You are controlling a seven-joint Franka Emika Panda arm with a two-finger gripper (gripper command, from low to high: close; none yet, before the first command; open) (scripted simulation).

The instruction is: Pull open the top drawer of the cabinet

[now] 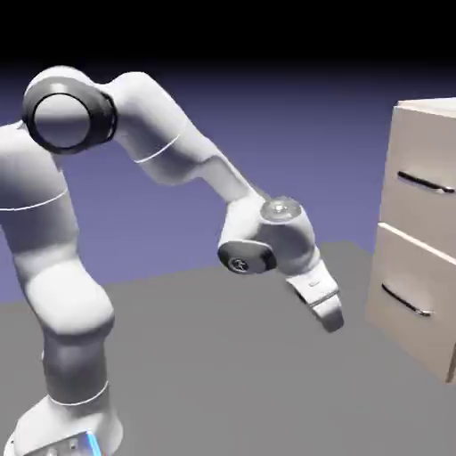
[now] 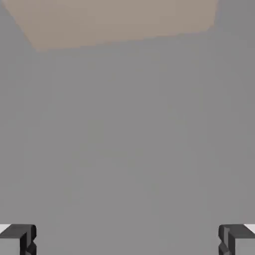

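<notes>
Above grey table, pincer (image 2: 127,240) wide open, empty

No text, label, brand or number can be read. On the dark cap (image 1: 247,257) at the near side of the arm's wrist (image 1: 272,236), a small pale mark (image 1: 238,264) is seen, too blurred to be made out.

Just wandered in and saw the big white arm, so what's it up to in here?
A robot arm is here to pull open the top drawer of the cabinet. Right now it is handling nothing: its gripper is open, with only bare grey surface showing between the fingertips. It points down at the table, short of the cabinet and lower than the top drawer's handle. Both drawers look closed.
</notes>
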